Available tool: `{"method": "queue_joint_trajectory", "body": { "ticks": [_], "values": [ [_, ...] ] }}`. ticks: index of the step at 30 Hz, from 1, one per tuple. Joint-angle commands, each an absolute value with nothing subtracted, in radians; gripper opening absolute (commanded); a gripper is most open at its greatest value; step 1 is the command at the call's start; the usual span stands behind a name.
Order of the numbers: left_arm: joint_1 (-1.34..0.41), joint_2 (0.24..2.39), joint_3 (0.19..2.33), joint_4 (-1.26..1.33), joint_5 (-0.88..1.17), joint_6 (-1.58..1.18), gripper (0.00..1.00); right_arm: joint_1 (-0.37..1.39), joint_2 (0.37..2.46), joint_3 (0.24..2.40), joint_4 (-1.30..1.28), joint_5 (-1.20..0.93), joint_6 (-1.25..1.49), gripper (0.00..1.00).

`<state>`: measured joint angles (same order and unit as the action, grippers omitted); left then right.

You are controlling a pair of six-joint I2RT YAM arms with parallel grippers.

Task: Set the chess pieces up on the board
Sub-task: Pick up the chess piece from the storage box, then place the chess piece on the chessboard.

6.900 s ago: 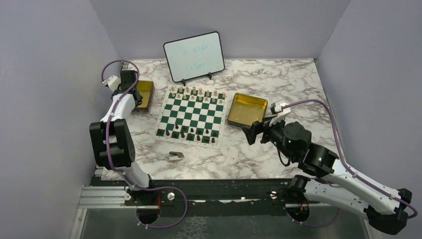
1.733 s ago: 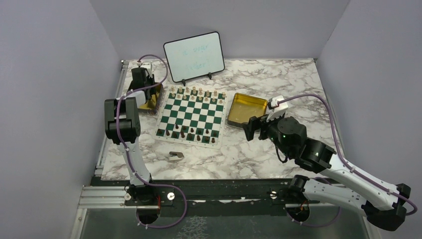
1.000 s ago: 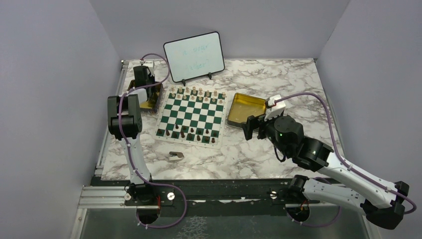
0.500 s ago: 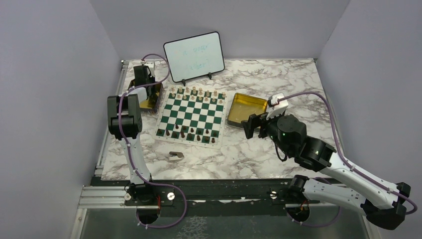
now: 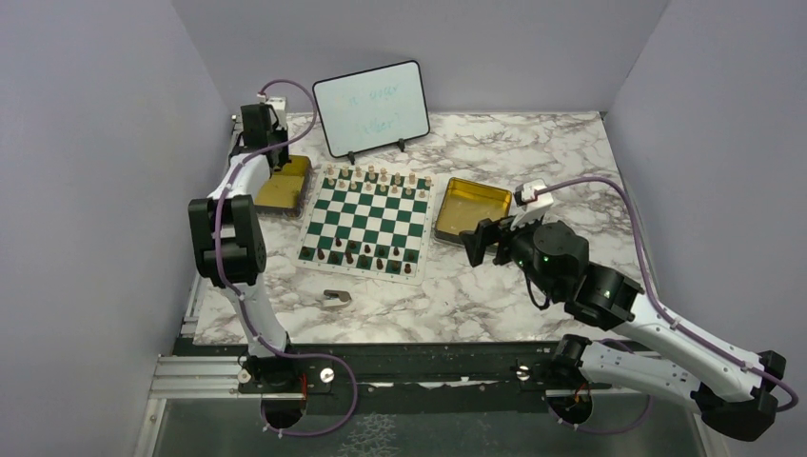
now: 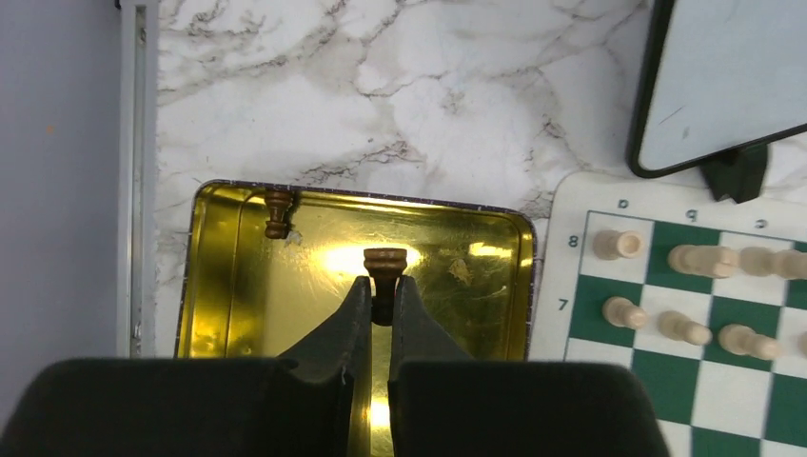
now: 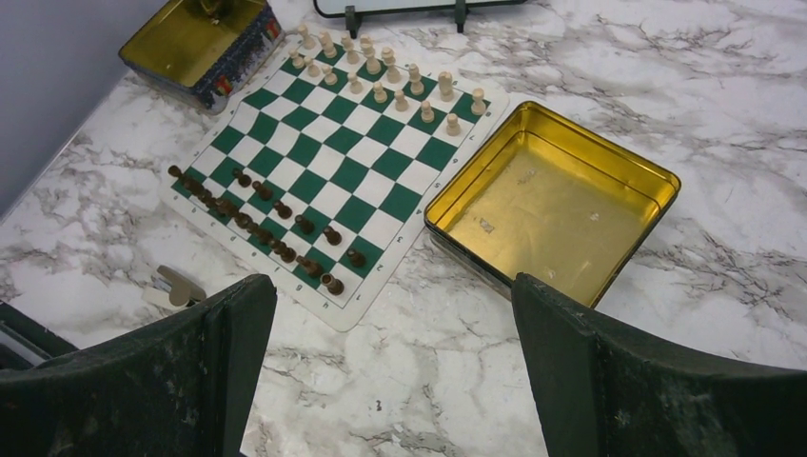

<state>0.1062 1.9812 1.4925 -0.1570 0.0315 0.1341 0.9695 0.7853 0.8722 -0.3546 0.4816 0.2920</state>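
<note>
My left gripper is shut on a dark brown chess piece, held above the gold left tin. One more dark piece lies in that tin's far corner. In the top view the left gripper hangs over the left tin. The board has light pieces along its two far rows and dark pieces along its near rows. My right gripper is open and empty, high over the marble to the right of the board.
An empty gold tin sits right of the board, just beyond the right gripper. A whiteboard stands behind the board. A small brownish-grey stapler-like object lies on the marble near the board's front edge.
The left gripper has closed on the dark piece and risen out of the left tin, drawing back toward the far left corner. The right arm has barely moved.
</note>
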Motion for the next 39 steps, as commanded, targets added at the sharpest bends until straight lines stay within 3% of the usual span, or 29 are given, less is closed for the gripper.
{"method": "queue_joint_trajectory", "body": {
  "ticks": [1, 9, 15, 20, 24, 30, 39],
  "values": [
    [0.108, 1.861, 1.540, -0.314, 0.128, 0.035, 0.03, 0.972, 0.769, 0.834, -0.286, 0.433, 0.297, 1.00],
    [0.077, 1.725, 1.438, -0.402, 0.455, -0.180, 0.03, 0.973, 0.767, 0.756, -0.150, 0.295, 0.172, 0.93],
    [-0.099, 1.595, 1.289, -0.404, 0.640, -0.187, 0.03, 0.972, 0.812, 0.737, -0.067, 0.166, -0.116, 0.87],
    [-0.217, 1.500, 1.214, -0.405, 0.759, -0.201, 0.00, 0.972, 0.837, 0.662, 0.094, -0.120, -0.477, 0.77],
    [-0.276, 1.424, 1.148, -0.405, 0.824, -0.204, 0.00, 0.973, 0.862, 0.595, 0.251, -0.173, -0.576, 0.66],
    [-0.361, 1.308, 1.054, -0.413, 0.873, -0.177, 0.00, 0.973, 0.996, 0.642, 0.213, -0.275, -0.740, 0.65],
    [-0.437, 1.238, 1.028, -0.467, 0.885, -0.153, 0.01, 0.972, 1.141, 0.744, 0.199, -0.210, -0.931, 0.69]
  ]
}}
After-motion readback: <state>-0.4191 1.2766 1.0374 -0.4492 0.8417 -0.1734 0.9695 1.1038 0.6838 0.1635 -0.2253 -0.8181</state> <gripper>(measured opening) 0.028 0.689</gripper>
